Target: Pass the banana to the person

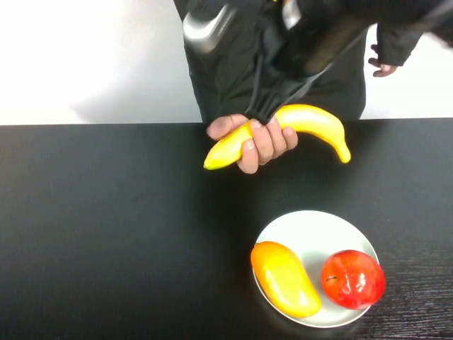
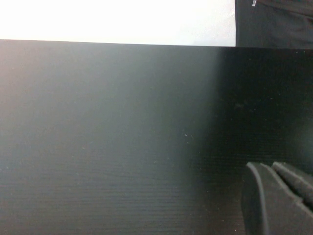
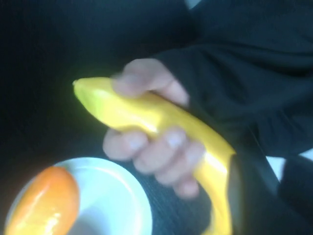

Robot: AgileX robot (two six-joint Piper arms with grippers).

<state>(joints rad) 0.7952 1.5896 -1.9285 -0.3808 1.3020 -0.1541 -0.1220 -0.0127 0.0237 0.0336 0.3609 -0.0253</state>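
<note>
The banana is long, curved and bright yellow. The person's bare hand is wrapped round its middle, just above the far edge of the black table. My right gripper hangs blurred over the hand, its tips at the banana's upper side. In the right wrist view the banana lies in the hand beside one dark finger, outside the jaws, and the right gripper looks open. My left gripper is shut and empty over bare table.
A white plate at the near right holds a stubby yellow-orange fruit and a red apple. The person's other hand hangs at the far right. The plate and orange fruit also show in the right wrist view.
</note>
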